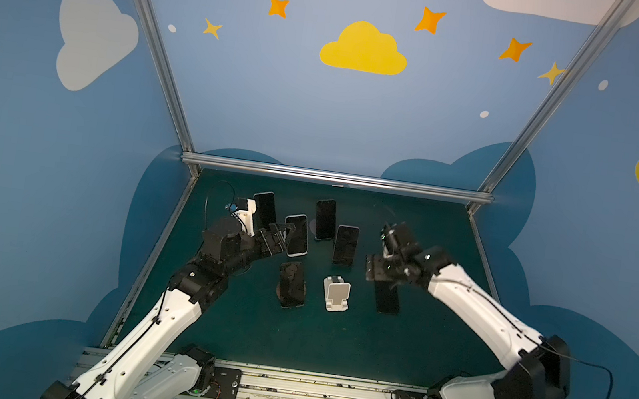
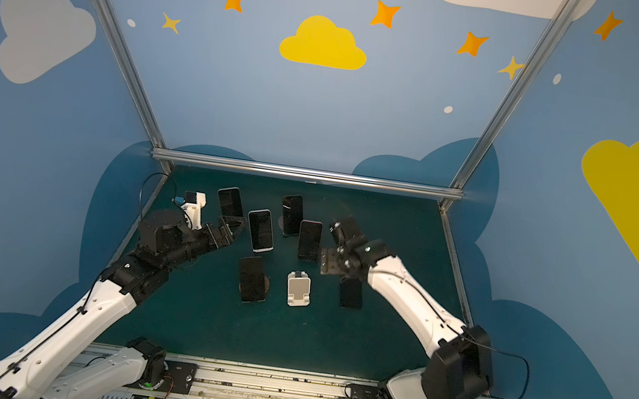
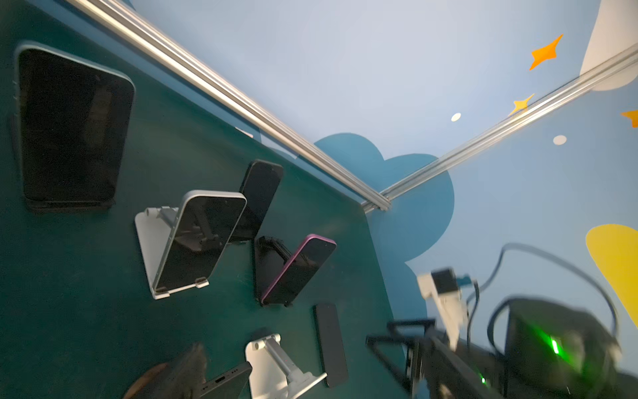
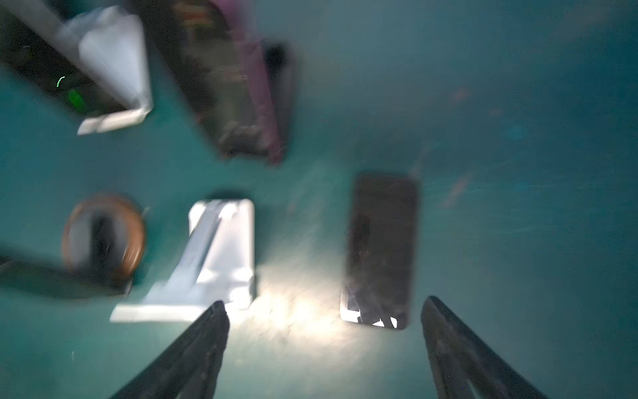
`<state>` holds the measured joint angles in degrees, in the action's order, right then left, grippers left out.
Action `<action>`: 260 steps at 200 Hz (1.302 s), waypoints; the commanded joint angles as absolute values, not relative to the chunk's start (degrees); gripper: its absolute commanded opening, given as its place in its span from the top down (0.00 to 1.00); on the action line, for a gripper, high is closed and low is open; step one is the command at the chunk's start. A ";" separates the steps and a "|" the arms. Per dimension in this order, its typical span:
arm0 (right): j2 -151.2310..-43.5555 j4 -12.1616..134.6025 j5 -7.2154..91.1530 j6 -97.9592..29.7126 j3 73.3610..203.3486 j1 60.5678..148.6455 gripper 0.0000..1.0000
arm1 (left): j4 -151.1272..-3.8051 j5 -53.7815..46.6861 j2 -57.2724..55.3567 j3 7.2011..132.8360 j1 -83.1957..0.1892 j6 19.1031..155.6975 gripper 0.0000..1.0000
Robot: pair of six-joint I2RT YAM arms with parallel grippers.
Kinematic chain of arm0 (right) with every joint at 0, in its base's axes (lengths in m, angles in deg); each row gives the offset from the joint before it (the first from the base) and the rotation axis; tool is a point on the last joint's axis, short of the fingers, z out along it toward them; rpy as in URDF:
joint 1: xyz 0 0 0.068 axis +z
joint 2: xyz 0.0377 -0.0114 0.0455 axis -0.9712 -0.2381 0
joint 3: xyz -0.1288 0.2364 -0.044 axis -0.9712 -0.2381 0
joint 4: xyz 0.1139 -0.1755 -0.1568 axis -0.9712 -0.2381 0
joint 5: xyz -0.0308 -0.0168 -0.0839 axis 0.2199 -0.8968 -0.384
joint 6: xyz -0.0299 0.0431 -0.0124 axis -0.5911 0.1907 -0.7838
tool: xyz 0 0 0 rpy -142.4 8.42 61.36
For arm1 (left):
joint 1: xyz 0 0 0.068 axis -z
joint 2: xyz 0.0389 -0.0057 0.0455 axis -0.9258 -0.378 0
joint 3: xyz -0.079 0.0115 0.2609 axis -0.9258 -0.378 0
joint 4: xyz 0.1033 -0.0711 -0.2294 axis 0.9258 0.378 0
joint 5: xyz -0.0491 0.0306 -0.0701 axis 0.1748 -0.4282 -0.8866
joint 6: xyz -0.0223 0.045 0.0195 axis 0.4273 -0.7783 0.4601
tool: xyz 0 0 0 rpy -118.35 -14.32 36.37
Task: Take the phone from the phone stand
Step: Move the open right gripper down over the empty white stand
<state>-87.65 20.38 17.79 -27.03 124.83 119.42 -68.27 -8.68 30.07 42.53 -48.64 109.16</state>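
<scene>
- Dark green mat (image 1: 249, 334) is covering the table you are working over, and blue walls painted with clouds are closing it in.
- The phone (image 1: 387, 301) is lying flat on the mat, just beside the empty white stand (image 1: 336, 293) at the stand's 3 o'clock. The removal is looking done.
- Your right gripper (image 4: 324, 301) is hanging over the phone's 12 o'clock end. Its fingers are standing wide apart and gripping nothing.
- Your left gripper (image 1: 278, 238) is sitting at the 9 o'clock side of a white-edged phone (image 1: 296, 235) that is leaning on its own stand. You are not getting a clear enough look to tell whether its fingers are apart.
- The wrist view is blurring, so the right arm is probably moving. If you are swinging it toward 9 o'clock while low, you are risking a knock to the pink-edged phone (image 1: 345, 245) just beside it.
- If you are dipping instead of rising, a fingertip is likely to skid the flat phone across the mat.
- Any sideways drift of the left arm toward 3 o'clock is threatening to tip the white-edged phone.
</scene>
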 commanded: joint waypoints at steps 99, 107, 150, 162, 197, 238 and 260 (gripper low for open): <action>-88.72 45.45 7.37 -17.66 113.22 136.08 0.09 | -73.33 -2.83 33.18 39.04 -48.59 109.70 0.00; -89.59 45.13 5.82 -17.35 113.94 136.67 0.09 | -73.49 -2.96 33.35 39.00 -48.56 109.80 0.00; -89.45 44.33 2.03 -14.83 113.47 137.13 0.09 | -74.29 -3.44 33.64 38.67 -48.57 110.50 0.00; -89.54 44.15 2.22 -14.63 113.13 137.11 0.08 | -74.38 -3.75 33.72 38.63 -48.50 110.75 0.00; -91.91 42.31 3.79 -13.72 114.18 137.13 0.09 | -74.22 -3.58 33.47 38.71 -48.60 111.02 0.00; -95.19 44.31 5.61 -12.69 115.02 137.31 0.08 | -74.04 -3.22 33.28 38.71 -48.54 110.84 0.00; -97.42 45.25 6.05 -13.22 115.65 137.30 0.09 | -73.91 -2.88 33.32 38.70 -48.55 110.85 0.00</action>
